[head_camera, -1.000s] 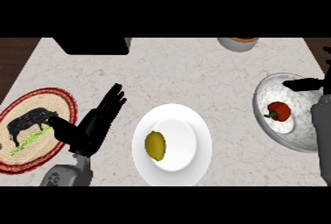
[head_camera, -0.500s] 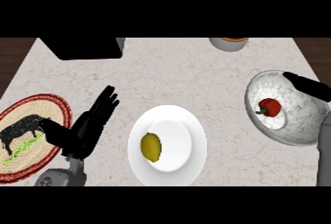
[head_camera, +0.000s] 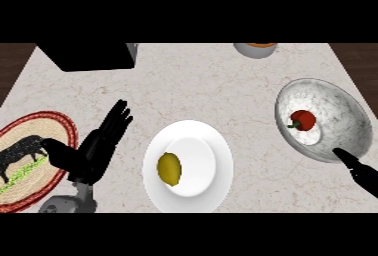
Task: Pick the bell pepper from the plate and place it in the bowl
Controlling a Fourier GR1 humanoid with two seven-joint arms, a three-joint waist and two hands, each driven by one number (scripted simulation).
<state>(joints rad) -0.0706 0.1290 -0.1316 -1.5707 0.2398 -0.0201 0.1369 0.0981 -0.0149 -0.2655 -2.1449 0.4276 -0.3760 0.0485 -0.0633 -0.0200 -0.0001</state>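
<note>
Since the earlier frame the right hand (head_camera: 359, 171) has been drawn back near-right, its fingers' state unclear, the bell pepper (head_camera: 303, 120) left in the bowl (head_camera: 347, 115), so placing is judged done and only retreat remains.

Black left hand (head_camera: 88, 152) with slender segmented fingers and a stubby thumb, joined to a grey rounded forearm. Right hand (head_camera: 360, 172): only glossy black finger parts showing, same dark finish.
</note>
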